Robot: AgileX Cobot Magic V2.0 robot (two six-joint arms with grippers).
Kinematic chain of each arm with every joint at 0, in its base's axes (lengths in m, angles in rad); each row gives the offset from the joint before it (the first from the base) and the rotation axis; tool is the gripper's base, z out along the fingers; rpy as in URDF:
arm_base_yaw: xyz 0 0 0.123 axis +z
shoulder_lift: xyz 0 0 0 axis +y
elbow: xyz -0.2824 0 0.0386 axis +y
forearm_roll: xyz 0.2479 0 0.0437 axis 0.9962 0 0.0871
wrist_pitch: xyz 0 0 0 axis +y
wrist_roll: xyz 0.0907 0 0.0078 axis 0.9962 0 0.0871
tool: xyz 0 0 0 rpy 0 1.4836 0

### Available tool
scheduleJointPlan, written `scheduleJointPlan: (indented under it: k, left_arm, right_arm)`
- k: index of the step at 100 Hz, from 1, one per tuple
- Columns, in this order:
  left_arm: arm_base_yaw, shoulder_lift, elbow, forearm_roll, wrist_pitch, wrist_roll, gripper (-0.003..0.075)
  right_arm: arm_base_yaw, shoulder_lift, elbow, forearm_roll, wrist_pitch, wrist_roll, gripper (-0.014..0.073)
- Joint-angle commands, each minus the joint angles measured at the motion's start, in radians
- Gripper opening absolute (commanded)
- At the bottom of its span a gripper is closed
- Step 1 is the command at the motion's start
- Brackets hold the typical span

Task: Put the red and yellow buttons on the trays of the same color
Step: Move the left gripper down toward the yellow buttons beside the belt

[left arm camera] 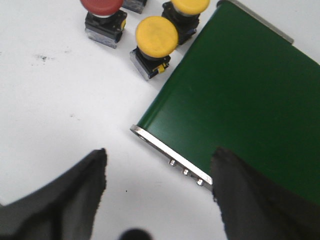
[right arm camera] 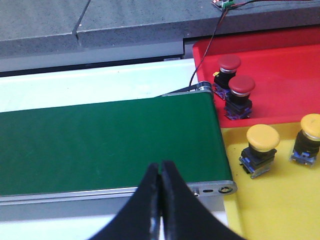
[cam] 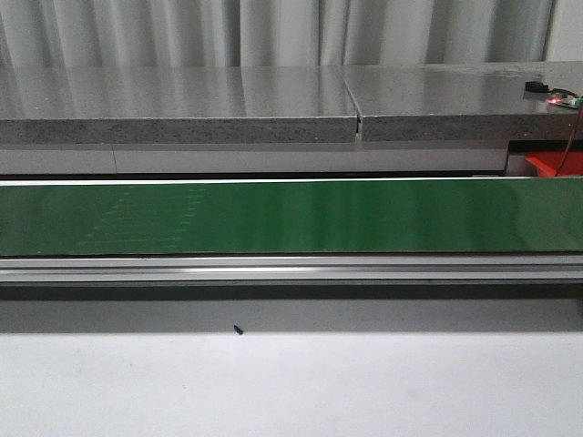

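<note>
Step in hand: between picks, as judged; neither arm carries a button, and the green conveyor belt (cam: 291, 217) running across the middle of the front view is bare.
Left end effector (left arm camera: 159, 190): fingers spread wide and empty, at the bottom of the left wrist frame, over the white worktop (left arm camera: 55, 110) and the belt's metal end edge.
Right end effector (right arm camera: 160, 200): fingers pressed together with nothing between them, at the bottom centre of the right wrist frame, over the belt's near rail.
Unsorted buttons: at the top of the left wrist frame, on the worktop just beside the belt end: a red button (left arm camera: 104, 17) at upper left, a yellow button (left arm camera: 155, 44) right of it, and another yellow button (left arm camera: 186, 12) at the top edge, partly cut off.
Sorted buttons: in the right wrist frame, two red buttons (right arm camera: 235, 90) on the red tray (right arm camera: 295, 75) at upper right; two yellow buttons (right arm camera: 261, 147) on the yellow tray (right arm camera: 270, 210) at lower right.
Next move: likely the left arm reaching forward to the nearest yellow button, closing around its black base and setting it on the belt.
In the way: the buttons stand close together, so open fingers could knock a neighbour; the belt edge is just beside the yellow one.
Around: a grey stone ledge (cam: 182, 105) behind the belt, and a small circuit board (cam: 565, 96) with a wire at upper right of the front view.
</note>
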Motion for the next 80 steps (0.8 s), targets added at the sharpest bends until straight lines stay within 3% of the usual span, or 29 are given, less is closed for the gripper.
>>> scheduleJointPlan:
  k: [1, 23, 55, 80]
  left_arm:
    - [0.022, 0.029, -0.068, -0.034, -0.027, -0.006, 0.0580]
    - [0.068, 0.185, -0.201, -0.095, 0.045, -0.006, 0.0547]
    - [0.068, 0.426, -0.431, -0.103, 0.192, -0.014, 0.0545]
    - [0.068, 0.535, -0.551, -0.108, 0.235, -0.039, 0.0493]
  right_arm:
    - [0.000, 0.002, -0.025, -0.012, -0.080, 0.000, -0.0067]
    - [0.000, 0.002, -0.025, -0.012, -0.080, 0.000, -0.0067]
    - [0.000, 0.002, -0.025, -0.012, -0.080, 0.000, -0.0067]
    - [0.000, 0.002, -0.025, -0.012, -0.080, 0.000, -0.0067]
